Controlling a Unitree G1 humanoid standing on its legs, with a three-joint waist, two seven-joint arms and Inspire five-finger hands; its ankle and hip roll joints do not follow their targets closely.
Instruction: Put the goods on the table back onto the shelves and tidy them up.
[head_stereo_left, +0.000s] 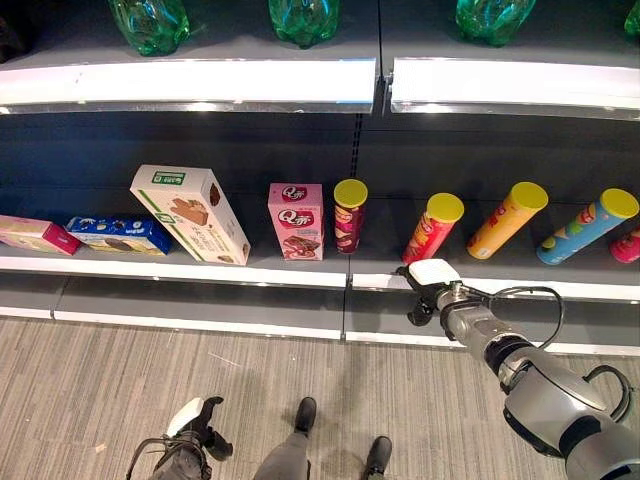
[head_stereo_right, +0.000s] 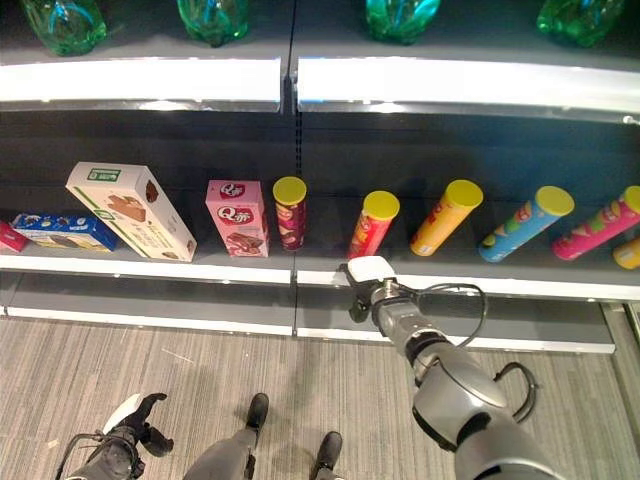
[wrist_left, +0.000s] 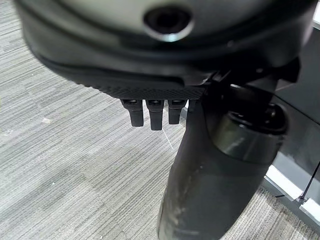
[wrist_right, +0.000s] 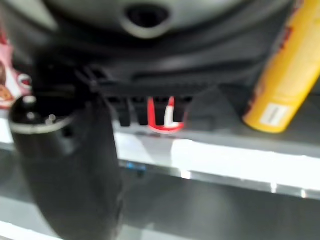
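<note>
The right hand's fingers are seen in its wrist view as short, straight stubs with nothing between them, so the hand is judged open and empty; just past them a red-and-white tube end is seen. In the head views the right hand is held at the front lip of the shelf, and the red canister with its yellow lid lies just beyond it at twelve o'clock, leaning with its long axis tilted towards one o'clock. This can is taken to be the thing to be straightened, and the right hand is by far the nearer. At three o'clock from it an orange canister and a blue canister lean the same way, with narrow gaps between them, so little side room is left there. At nine o'clock a maroon canister stands upright, with a pink box and a leaning white biscuit box further along. The left hand hangs low over the carpet floor, its fingers relaxed and holding nothing.
</note>
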